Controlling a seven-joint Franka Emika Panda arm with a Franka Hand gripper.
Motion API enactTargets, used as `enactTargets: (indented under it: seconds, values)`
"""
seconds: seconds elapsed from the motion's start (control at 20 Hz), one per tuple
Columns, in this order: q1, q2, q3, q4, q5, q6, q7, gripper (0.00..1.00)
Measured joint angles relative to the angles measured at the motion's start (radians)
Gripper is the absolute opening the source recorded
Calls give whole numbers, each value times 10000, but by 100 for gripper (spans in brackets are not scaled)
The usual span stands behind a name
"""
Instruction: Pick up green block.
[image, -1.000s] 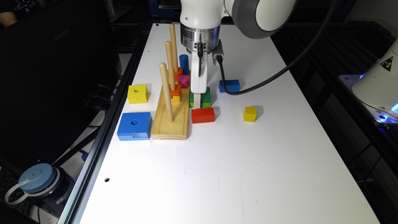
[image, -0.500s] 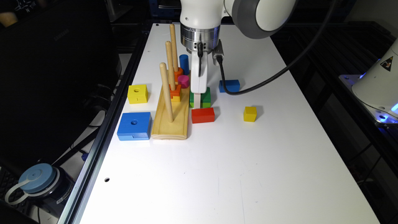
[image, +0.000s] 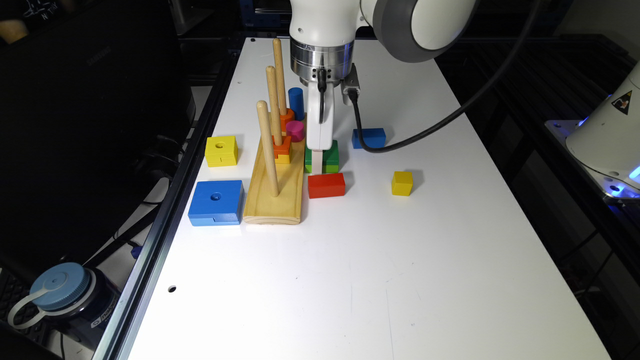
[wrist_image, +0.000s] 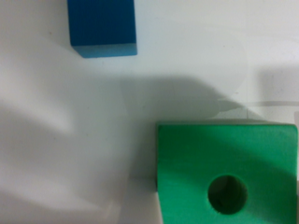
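My gripper (image: 320, 150) sits low over the flat square green wooden block (image: 327, 159); I cannot tell its opening. Light, rigid, smooth; grip opposite flat sides.

Object: the green block (image: 330, 156), a square, flat wooden piece.
Colour: dark green on top, with a lime-green band along its lower edge in the exterior view; the wrist view shows the top face (wrist_image: 224, 172) as an even mid green.
Hole: one round hole through the centre, seen clearly from the wrist view.
Pose: lying flat on the white table, broad holed face up.
Position: just beside the wooden peg base, on its side toward the exterior view's right; a red block lies close in front of it, and a blue block sits a little apart, farther back.
Visibility: partly hidden in the exterior view.
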Motion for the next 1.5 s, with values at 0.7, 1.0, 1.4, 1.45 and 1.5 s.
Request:
enactTargets:
  seconds: [0.7, 1.0, 1.4, 1.45, 1.5]
  values:
    - [-7, -66, 15, -15, 1, -15, -1, 0]
    - [-14, -496, 87, -95, 80, -292, -1, 0]
    - [-57, -707, 150, -106, 124, -408, -8, 0]
    - [-80, -843, 194, -105, 157, -533, -15, 0]
    - [-119, -1003, 259, -105, 190, -674, -19, 0]
